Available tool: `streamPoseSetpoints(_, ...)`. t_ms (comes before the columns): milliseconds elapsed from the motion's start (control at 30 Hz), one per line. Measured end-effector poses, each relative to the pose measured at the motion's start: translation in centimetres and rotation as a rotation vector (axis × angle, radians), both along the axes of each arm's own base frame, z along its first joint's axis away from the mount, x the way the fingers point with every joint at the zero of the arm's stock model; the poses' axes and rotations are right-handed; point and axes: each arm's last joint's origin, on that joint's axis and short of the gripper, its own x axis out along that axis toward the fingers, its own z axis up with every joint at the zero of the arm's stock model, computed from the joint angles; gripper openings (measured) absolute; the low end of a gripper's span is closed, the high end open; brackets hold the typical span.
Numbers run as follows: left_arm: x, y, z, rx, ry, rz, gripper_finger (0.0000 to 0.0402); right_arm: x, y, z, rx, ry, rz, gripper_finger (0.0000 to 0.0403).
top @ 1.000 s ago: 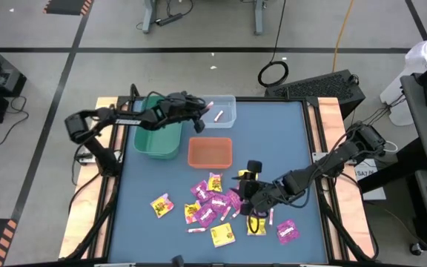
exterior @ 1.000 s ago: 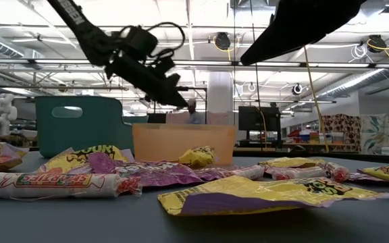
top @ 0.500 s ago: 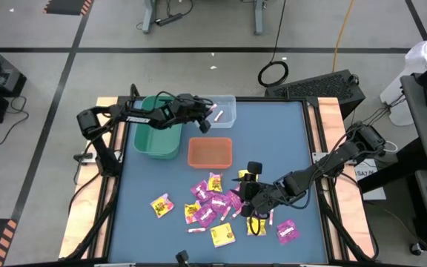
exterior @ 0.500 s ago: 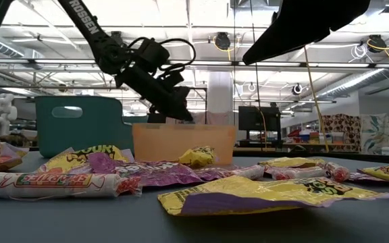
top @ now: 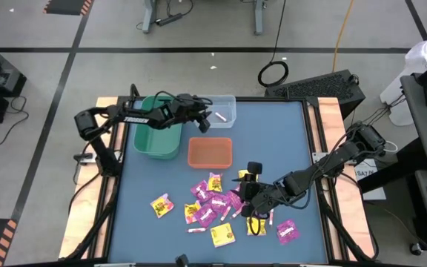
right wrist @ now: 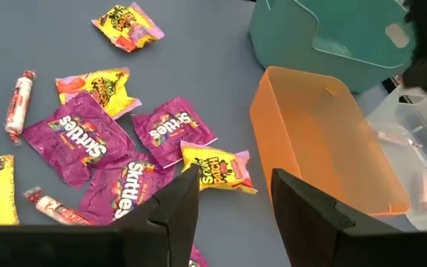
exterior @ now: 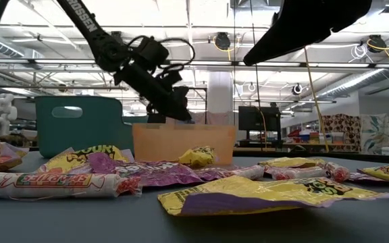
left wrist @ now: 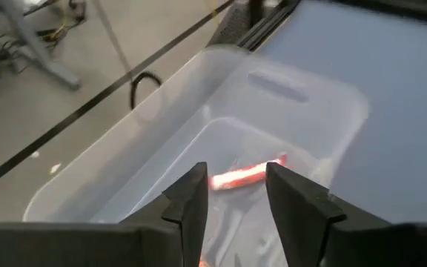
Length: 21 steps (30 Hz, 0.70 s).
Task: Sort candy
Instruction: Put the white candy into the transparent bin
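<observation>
Your left gripper [top: 205, 119] is hovering, fingers apart, over the clear bin [top: 226, 106] at the table's far side, a pink-white stick [left wrist: 247, 175] lying inside, while your right gripper [top: 245, 191] is waiting, fingers apart and empty, above the scattered candy [top: 212, 209] near the front

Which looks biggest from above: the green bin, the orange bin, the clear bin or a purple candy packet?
1. Green bin.
2. Orange bin and clear bin: near alike, and the left arm hides part of the clear one, so no ranking.
3. Purple packet, by far the smallest.
</observation>
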Motion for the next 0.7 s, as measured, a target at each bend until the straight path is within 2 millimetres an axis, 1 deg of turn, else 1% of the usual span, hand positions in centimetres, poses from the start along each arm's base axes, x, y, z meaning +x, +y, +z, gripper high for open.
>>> streamPoseSetpoints(67,0.1,-1.1,0.9,-0.004,-0.002,-0.037,0.0143,-0.1,0.0,-0.1,0.034,0.016,0.006,0.0160)
streamPoseSetpoints(167,-0.1,-3.4,2.4,-0.016,0.018,-0.099,0.0143,-0.3,0.1,-0.5,0.115,0.060,0.009,0.0160)
streamPoseSetpoints(233,-0.2,-5.1,3.5,-0.020,0.029,-0.145,0.0144,-0.6,0.1,-0.8,0.163,0.111,0.008,0.0160)
streamPoseSetpoints(367,-0.2,-9.1,4.9,-0.023,0.041,-0.262,0.0144,-1.2,0.0,-1.4,0.216,0.193,-0.013,0.0160)
streamPoseSetpoints(467,0.1,-12.0,5.3,-0.022,0.043,-0.352,0.0144,-1.6,0.2,-1.5,0.238,0.211,-0.028,0.0160)
streamPoseSetpoints(600,0.2,-15.6,4.9,-0.033,0.093,-0.465,0.0144,-2.1,1.2,-1.6,0.281,0.228,0.007,0.0160)
streamPoseSetpoints(700,0.1,-17.9,4.5,-0.059,0.122,-0.521,0.0144,-2.6,2.1,-1.6,0.284,0.235,0.046,0.0160)
